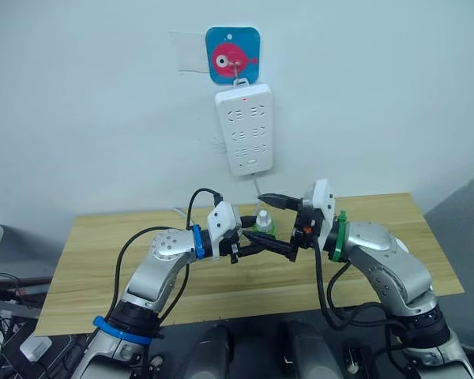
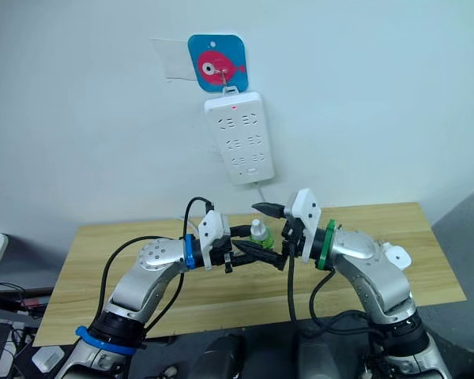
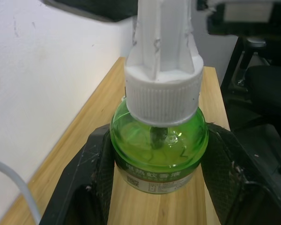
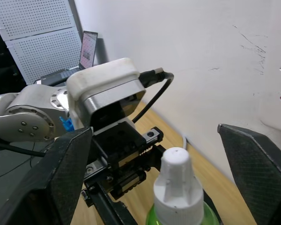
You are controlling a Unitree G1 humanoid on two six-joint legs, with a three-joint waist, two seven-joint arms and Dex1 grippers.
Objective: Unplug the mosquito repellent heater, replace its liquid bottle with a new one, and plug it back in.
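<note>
- My left claw [image 1: 262, 241] is clamped on the green bottle [image 3: 159, 150], one black finger on each side of the round belly, holding it upright above the tabletop [image 1: 103, 260].
- My right claw [image 4: 154, 187] is spread wide; its two fingers flank the bottle's white cap [image 4: 175, 183] without touching it.
- Bottle position: between my two wrists, in front of the wall, below the power strip [image 1: 245, 130] that hangs from a blue fish hook [image 1: 232, 54].
- Heater position: I cannot make out the white plug-in heater in these views; the sockets on the strip look vacant.
- Handling estimate: the bottle looks like thin clear plastic holding a little liquid, so I expect it to be light, fairly stiff and smooth.
- The belly is rounded and glossy, so slip under twist is the likely fault; my grip sits at the widest band, just above the label, which is the safest seat.
- The cap is ribbed around its skirt and tapers to a narrow fin-moulded top. I judge the ribbed skirt the proper hold for my right claw.
- Keep the bottle vertical: a wick shows inside, and tilting may spill.
</note>
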